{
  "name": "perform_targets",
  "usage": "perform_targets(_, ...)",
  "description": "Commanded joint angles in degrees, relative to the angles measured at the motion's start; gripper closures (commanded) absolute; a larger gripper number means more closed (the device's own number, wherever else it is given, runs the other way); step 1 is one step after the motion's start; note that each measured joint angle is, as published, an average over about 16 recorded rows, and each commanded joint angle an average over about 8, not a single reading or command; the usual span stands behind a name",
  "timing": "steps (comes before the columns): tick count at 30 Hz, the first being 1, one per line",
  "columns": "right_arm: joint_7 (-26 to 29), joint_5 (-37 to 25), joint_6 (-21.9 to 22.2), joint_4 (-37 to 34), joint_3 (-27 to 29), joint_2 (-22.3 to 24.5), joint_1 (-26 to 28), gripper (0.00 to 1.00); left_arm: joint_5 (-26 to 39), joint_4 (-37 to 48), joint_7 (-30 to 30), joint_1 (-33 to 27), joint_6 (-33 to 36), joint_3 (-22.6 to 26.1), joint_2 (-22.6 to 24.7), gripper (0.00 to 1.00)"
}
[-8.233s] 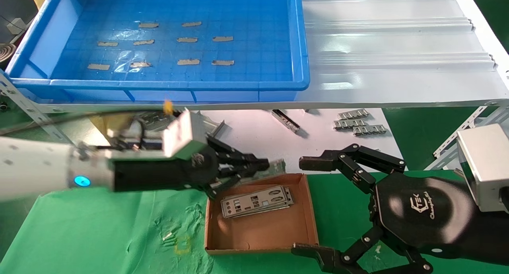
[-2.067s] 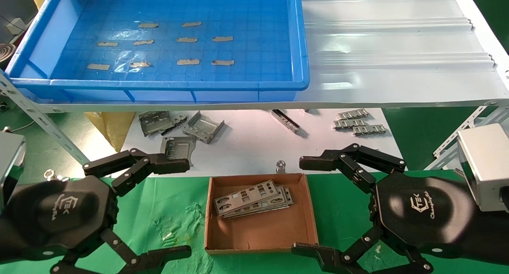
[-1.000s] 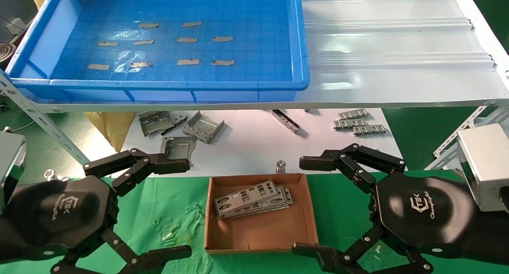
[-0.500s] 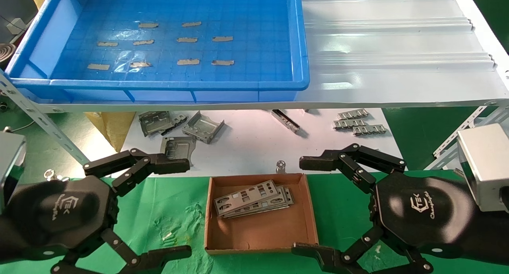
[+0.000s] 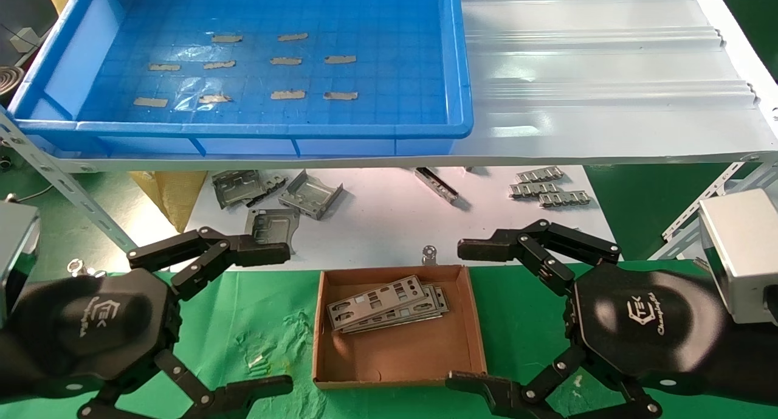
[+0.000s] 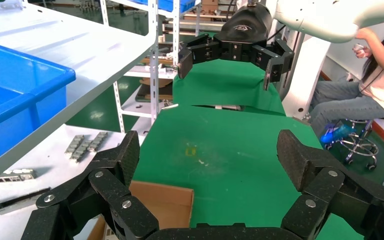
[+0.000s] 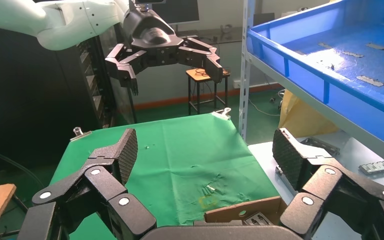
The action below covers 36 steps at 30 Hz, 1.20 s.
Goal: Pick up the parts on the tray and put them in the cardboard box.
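The blue tray on the upper shelf holds only tape strips; no parts lie in it. A few silver-grey parts lie stacked in the brown cardboard box on the green cloth; a corner of the box shows in the left wrist view and the right wrist view. My left gripper is open and empty, left of the box. My right gripper is open and empty, right of the box.
Bent grey brackets and comb-like strips lie on the white surface beyond the box, under the white corrugated sheet. A small metal clip stands at the box's far edge. A seated person is off to the side.
The left arm has drawn back from over the box to the left and now rests open; one more part lies on the stack. Nothing has moved in the last two seconds.
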Motion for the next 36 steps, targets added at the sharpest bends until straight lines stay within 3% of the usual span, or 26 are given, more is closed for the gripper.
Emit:
perform_targets(1,0.0,0.0,0.0,0.0,0.0,0.0,0.0,0.0,0.0,0.0,0.0,0.0,0.0,0.0,0.0,0.0)
perform_targets(36,0.0,0.0,0.0,0.0,0.0,0.0,0.0,0.0,0.0,0.0,0.0,0.0,0.0,0.0,0.0,0.0)
